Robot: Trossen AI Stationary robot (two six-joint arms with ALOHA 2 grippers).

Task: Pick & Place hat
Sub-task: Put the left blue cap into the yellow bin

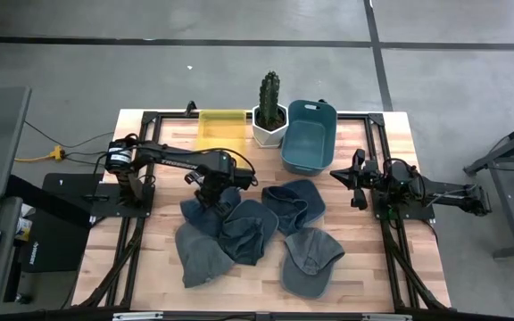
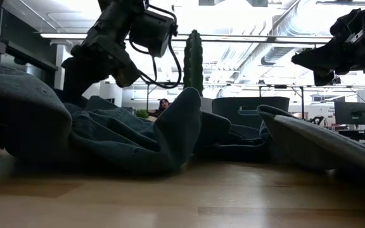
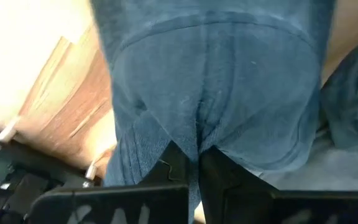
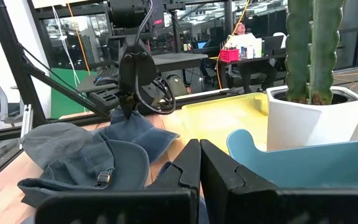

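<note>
Several blue-grey hats lie in a loose pile on the wooden table. My left gripper points steeply down at the pile's far left and is shut on the leftmost hat, whose cloth fills the left wrist view. That hat rests on the table and against its neighbours. My right gripper waits level and shut at the table's right side, holding nothing; its wrist view shows the fingertips closed together. My left gripper pinches a raised fold of the hat's cloth between its two fingers. It comes from above, slanting down. The cloth puckers into creases toward the pinch. The hat lies on the table and on the pile, not lifted.
A blue bin, a cactus in a white pot and a yellow tray stand along the far edge. Other hats spread across the middle. Black frame rails run along both sides.
</note>
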